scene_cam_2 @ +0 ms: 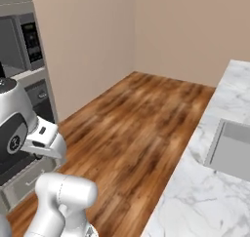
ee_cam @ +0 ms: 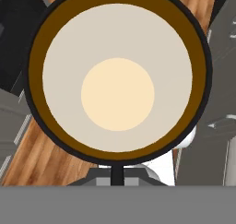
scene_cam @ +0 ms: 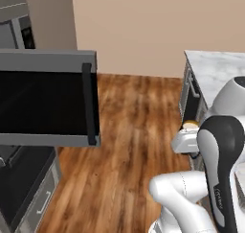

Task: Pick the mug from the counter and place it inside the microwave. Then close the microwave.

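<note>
The mug (ee_cam: 117, 80) is seen from straight above in the hand view: a black wall, brown rim band and pale tan bottom. My gripper (ee_cam: 117, 171) is shut on its handle, which shows dark between the fingers at the lower edge. In the left base view a tan sliver of the mug (scene_cam: 190, 125) peeks out above the white hand, over the wooden floor. The microwave's door (scene_cam: 48, 105) stands open at the left, dark glass with a black handle (scene_cam: 88, 105). The microwave (scene_cam_2: 17, 43) sits upper left in the right base view. The marble counter (scene_cam: 217, 71) lies to the right.
A wooden floor (scene_cam_2: 141, 119) stretches between the appliance wall and the counter (scene_cam_2: 195, 192). A grey sink (scene_cam_2: 234, 150) is set into the counter. Below the open door are a dark oven front and grey drawers (scene_cam: 28, 189). Drawer fronts (scene_cam: 191, 90) line the counter's side.
</note>
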